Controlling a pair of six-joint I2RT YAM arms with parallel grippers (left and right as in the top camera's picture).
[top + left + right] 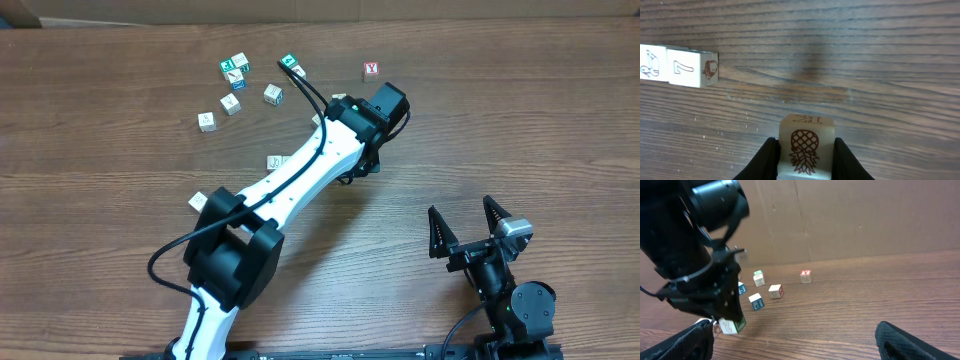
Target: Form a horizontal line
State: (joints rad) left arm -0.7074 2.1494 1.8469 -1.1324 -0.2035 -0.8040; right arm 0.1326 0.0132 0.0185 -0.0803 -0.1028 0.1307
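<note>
We are reaching out with our left arm and holding our right arm back.

Our left arm (290, 180) is stretching diagonally from the bottom left of the overhead view toward the upper centre. Our left gripper (805, 144) is clamping a pineapple cube (804, 150) between its two black fingers (765, 160). Our right arm (515, 295) is sitting folded at the bottom right. Our right gripper (460, 205) is pointing toward the top of the frame, with its fingers spreading wide apart.
</note>
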